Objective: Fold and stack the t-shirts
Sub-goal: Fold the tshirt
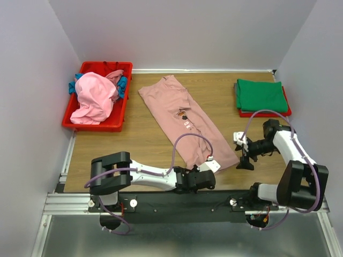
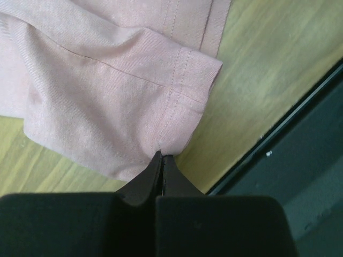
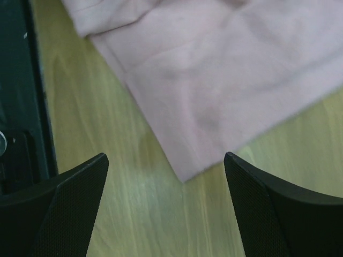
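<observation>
At the hem point(image 2: 174, 123), left pincer point(image 2: 162, 156) nips pink shirt point(image 2: 102, 91), clear only close-up; right pincer point(image 3: 166, 158) gapes empty.

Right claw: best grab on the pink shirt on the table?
The free near corner of the pink shirt, flat on the table and framed by the open right claw. Come straight down, one jaw each side of the tip. The left claw pinches the near edge.
</observation>
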Controlling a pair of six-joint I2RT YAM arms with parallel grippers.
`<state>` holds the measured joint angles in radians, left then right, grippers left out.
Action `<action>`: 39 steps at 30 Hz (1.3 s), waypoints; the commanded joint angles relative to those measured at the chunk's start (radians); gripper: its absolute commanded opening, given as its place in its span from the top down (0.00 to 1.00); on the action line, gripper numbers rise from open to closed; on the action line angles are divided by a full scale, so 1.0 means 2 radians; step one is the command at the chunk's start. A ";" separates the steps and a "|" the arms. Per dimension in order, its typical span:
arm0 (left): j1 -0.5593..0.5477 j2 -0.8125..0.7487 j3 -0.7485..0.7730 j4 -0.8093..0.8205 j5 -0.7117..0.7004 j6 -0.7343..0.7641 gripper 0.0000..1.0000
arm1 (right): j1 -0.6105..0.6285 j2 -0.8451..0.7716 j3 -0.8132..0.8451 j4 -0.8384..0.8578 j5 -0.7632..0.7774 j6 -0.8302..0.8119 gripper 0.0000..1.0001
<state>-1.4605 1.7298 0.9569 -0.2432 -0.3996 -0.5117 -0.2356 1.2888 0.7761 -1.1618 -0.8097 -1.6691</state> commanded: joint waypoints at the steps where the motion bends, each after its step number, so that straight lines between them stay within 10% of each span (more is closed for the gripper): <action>1: 0.000 -0.003 -0.026 -0.019 0.059 -0.023 1.00 | 0.060 -0.004 -0.037 -0.008 0.039 -0.091 0.07; 17: -0.001 -0.010 -0.035 -0.019 0.066 -0.033 1.00 | 0.151 0.038 -0.072 0.172 0.128 -0.016 0.27; 29: 0.000 -0.030 -0.064 0.013 0.072 -0.043 1.00 | 0.157 0.037 -0.081 0.180 0.126 -0.018 0.82; 39: 0.037 -0.089 -0.093 0.059 0.083 -0.042 1.00 | 0.160 0.025 -0.018 0.117 0.063 0.010 1.00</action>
<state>-1.4223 1.6112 0.8097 -0.1196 -0.2710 -0.5850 0.0776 1.3491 0.6701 -0.8883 -0.6197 -1.6806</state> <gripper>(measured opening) 0.008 0.015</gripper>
